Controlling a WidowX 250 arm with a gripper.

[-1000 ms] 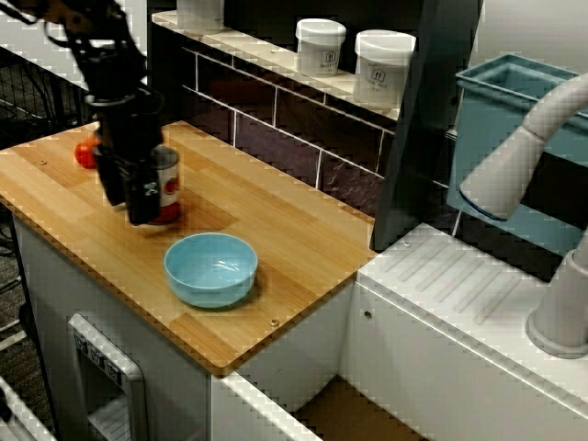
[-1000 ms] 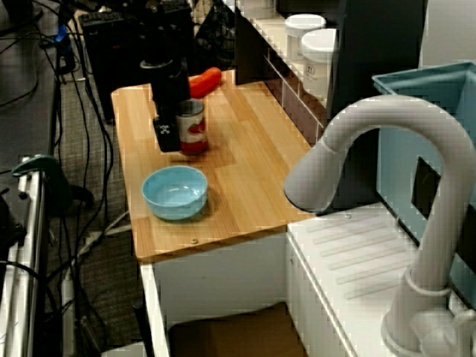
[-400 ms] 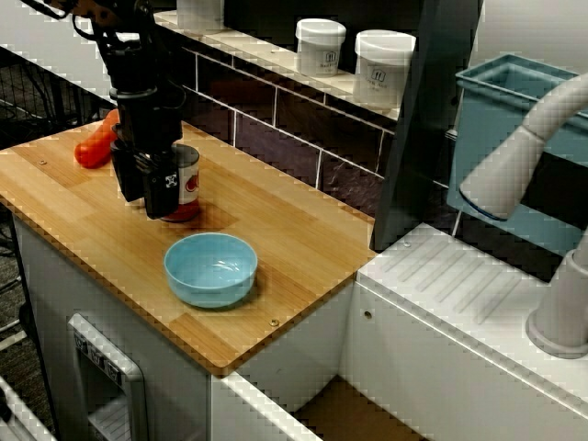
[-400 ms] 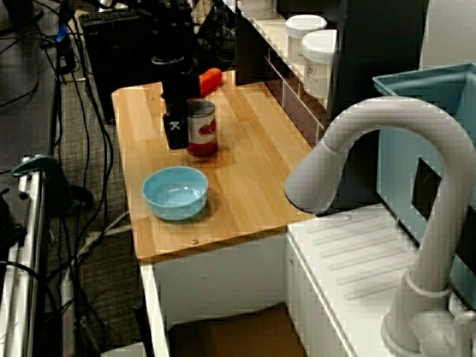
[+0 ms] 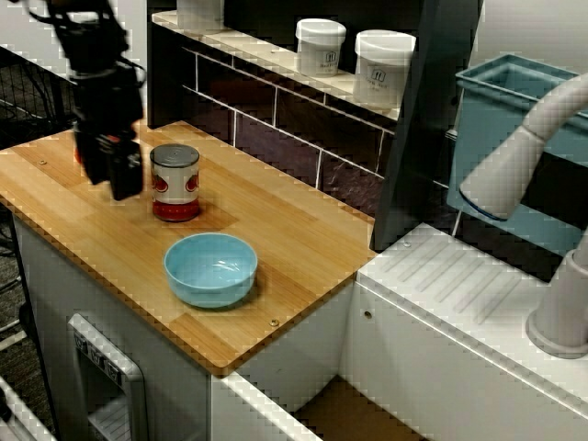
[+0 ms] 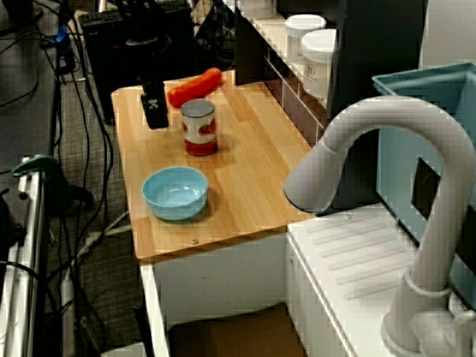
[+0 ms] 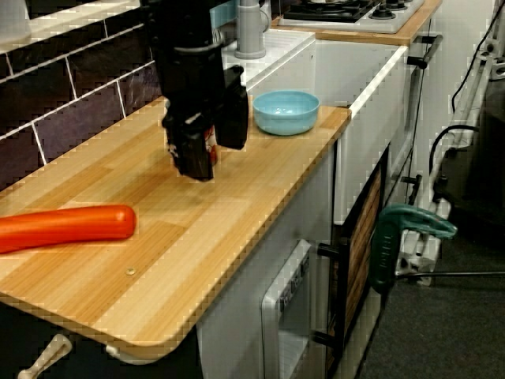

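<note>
**Q:** On the wooden worktop (image 5: 285,230), what is the claw (image 5: 110,182) nearest to?

**A:** A red-labelled tin can (image 5: 175,182) stands upright just beside it. The two are apart.

**Q:** How are its fingers set?

**A:** Spread, with nothing between them. The low view from the worktop's end shows the gap best, and the can is partly hidden behind the claw there. It hangs low over the wood, but I cannot tell if it touches.

**Q:** What else is about?

**A:** A light blue bowl (image 5: 210,267) sits near the can, toward the front edge, without touching it. A long orange carrot (image 6: 193,87) lies at the end of the worktop by the claw. White jars (image 5: 383,66) stand on the shelf above.
</note>
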